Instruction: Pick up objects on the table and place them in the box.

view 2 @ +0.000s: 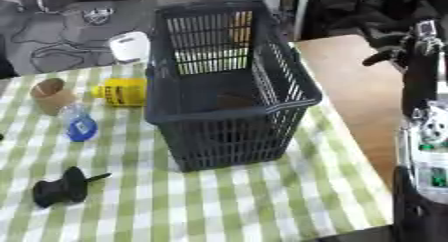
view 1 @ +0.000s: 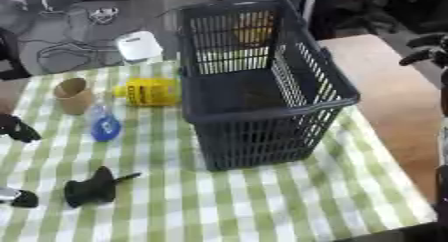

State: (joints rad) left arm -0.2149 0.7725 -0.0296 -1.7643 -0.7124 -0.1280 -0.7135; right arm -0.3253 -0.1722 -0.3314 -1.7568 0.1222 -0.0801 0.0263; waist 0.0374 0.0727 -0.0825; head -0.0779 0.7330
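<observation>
A dark blue slatted basket (view 1: 325, 103) stands upright in the middle of the green checked table (view 1: 262, 206). To its left lie a yellow bottle (view 1: 149, 92) on its side, a brown paper cup (view 1: 73, 95), a small blue bottle (view 1: 105, 125) and a black object with a thin stem (view 1: 92, 188). My right hand (view 2: 394, 53) hangs above the bare wooden tabletop to the right of the basket, fingers relaxed and holding nothing. Only dark parts of my left hand (view 1: 16, 128) show at the left edge, apart from the objects.
A white stool stands beyond the table's far edge, behind the yellow bottle. Beyond it lies grey floor with cables (view 1: 79, 31). A yellow-orange shape (view 1: 254, 28) shows through the basket's far wall. The bare wooden tabletop (view 1: 385, 96) runs along the right side.
</observation>
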